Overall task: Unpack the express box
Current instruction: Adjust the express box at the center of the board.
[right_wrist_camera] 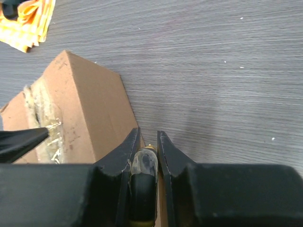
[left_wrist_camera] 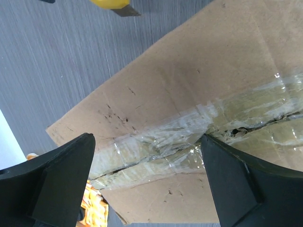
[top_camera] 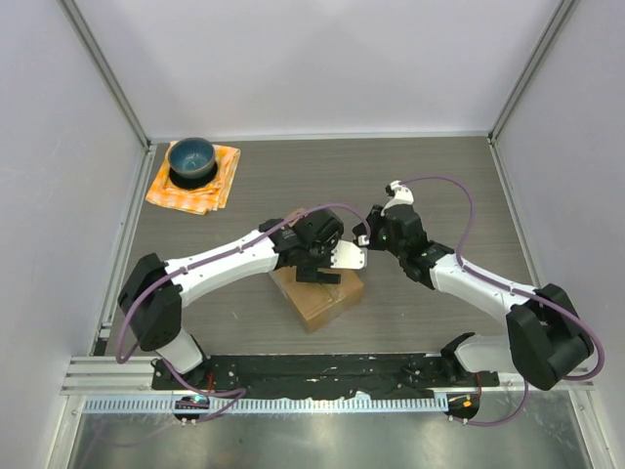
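Top view: left gripper [top_camera: 317,276] and its wrist cover far part of express box [top_camera: 322,305]; near half shows beneath.
Left wrist view: box runs off right and bottom edges beyond fingers; yellow object [left_wrist_camera: 110,4] ahead of fingertips cut by top edge, identity unclear.
Right wrist view: narrow object [right_wrist_camera: 144,165] pinched in right gripper [right_wrist_camera: 148,135], mostly hidden, unidentifiable; orange cloth [right_wrist_camera: 26,21] cropped at far-left corner.

Left arm [top_camera: 220,262], right arm [top_camera: 479,283]: white link shells, black joint housings, purple cables [top_camera: 444,181] looped outside; black wedge-shaped end effector fingers [left_wrist_camera: 61,175].
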`<state>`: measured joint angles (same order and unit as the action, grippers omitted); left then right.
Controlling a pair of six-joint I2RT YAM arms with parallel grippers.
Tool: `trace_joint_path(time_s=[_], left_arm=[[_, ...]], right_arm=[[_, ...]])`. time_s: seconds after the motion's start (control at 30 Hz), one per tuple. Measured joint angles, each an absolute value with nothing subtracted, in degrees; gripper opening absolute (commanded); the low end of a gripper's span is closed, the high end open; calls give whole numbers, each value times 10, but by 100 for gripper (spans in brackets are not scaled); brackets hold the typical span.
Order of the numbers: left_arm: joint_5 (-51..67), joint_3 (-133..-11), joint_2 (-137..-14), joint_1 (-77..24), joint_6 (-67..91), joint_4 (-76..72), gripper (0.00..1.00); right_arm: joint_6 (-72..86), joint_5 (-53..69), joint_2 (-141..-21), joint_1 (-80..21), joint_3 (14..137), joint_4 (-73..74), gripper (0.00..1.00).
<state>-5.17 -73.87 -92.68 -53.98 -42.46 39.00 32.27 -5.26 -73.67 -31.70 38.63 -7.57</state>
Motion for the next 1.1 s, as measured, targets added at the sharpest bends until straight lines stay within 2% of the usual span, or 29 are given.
trace_joint_path(time_s=[0.53,1.1], left_arm=[[-169,-663,-905,-591,-416,303,100],[-204,-571,-874,-606,-401,192,100]], right_arm=[[375,-15,-771,-317,386,-140,1],[400,17,-780,-317,385,-174,1]])
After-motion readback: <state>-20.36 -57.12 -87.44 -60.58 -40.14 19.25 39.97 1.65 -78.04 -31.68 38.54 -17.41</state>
